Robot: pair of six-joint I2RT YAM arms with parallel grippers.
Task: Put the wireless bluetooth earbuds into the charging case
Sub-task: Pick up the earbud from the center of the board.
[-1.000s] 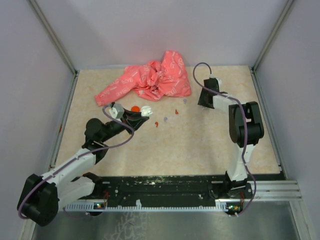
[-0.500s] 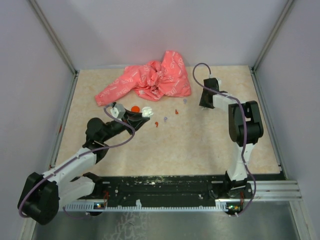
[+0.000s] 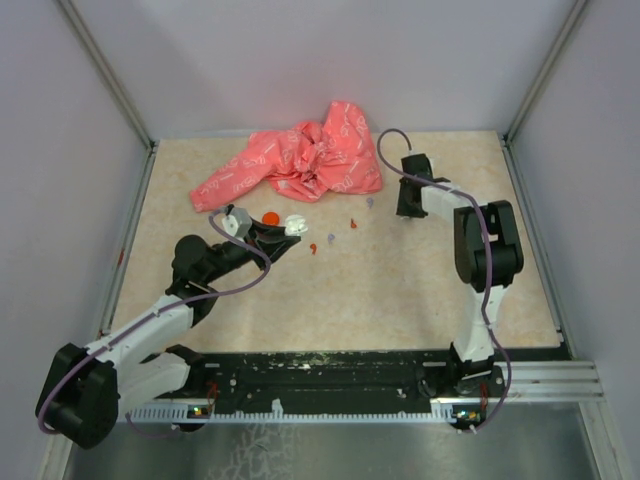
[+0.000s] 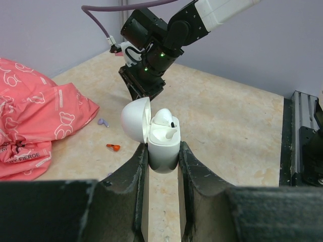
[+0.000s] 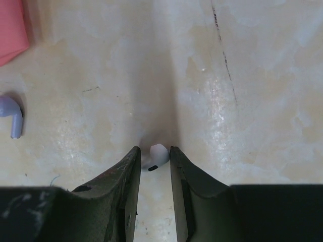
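Note:
My left gripper [image 3: 287,229] [image 4: 162,151] is shut on a white charging case [image 4: 164,146], lid open, with one white earbud [image 4: 164,117] seated in it. The case also shows in the top view [image 3: 293,222]. My right gripper [image 3: 404,209] [image 5: 155,151] points down at the table, its fingertips part open around a second white earbud [image 5: 157,154]. A red-orange round case [image 3: 270,216] lies on the table beside the left gripper. Two tiny red earbuds [image 3: 313,247] [image 3: 352,221] lie between the arms; one of them shows in the left wrist view [image 4: 113,147].
A crumpled pink printed cloth [image 3: 300,165] [image 4: 30,116] lies at the back. Lavender earbuds [image 3: 331,238] [image 3: 370,201] lie loose mid-table; one shows in the left wrist view [image 4: 103,122] and one in the right wrist view [image 5: 13,117]. Walls enclose the table.
My right gripper has shifted a little to the left and back near the table. My left arm has kept still with the white case.

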